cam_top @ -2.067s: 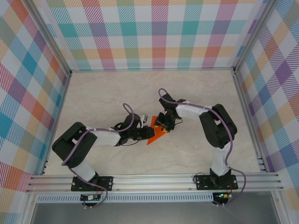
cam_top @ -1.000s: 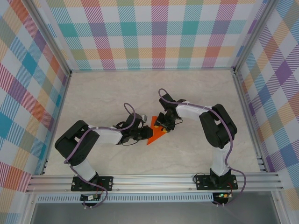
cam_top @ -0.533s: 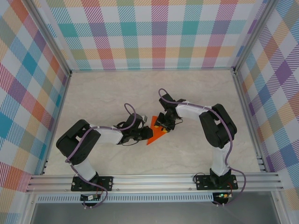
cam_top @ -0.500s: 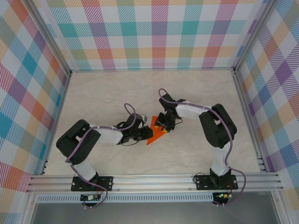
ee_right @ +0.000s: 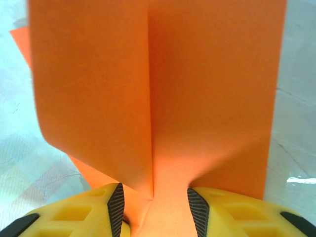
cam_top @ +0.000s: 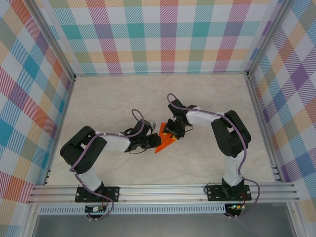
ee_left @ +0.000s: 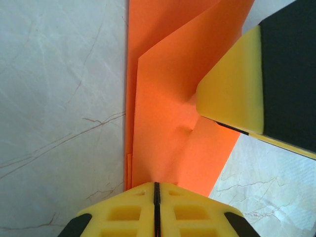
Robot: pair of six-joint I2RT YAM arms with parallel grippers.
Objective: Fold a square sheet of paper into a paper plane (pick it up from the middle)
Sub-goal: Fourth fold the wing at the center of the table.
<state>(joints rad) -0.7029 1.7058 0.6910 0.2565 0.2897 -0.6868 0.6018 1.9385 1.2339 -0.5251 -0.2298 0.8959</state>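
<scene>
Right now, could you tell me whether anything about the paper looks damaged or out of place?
Nothing stands out. The orange paper is partly folded with clean creases, pinched by the left gripper, with the right gripper open over it; no tears show.

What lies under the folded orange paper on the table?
The pale marbled tabletop shows around the bright orange folded paper. Directly underneath is covered; more orange layers show at its left edge.

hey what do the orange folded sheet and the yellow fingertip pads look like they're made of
Orange folded sheet: thin matte paper, judging by its sharp creases, a small dent, and flaps that stand up on their own. Yellow pads: probably molded plastic or firm rubber, smooth and slightly glossy, with recessed pockets and black ribbed inner strips; the look doesn't settle which.
</scene>
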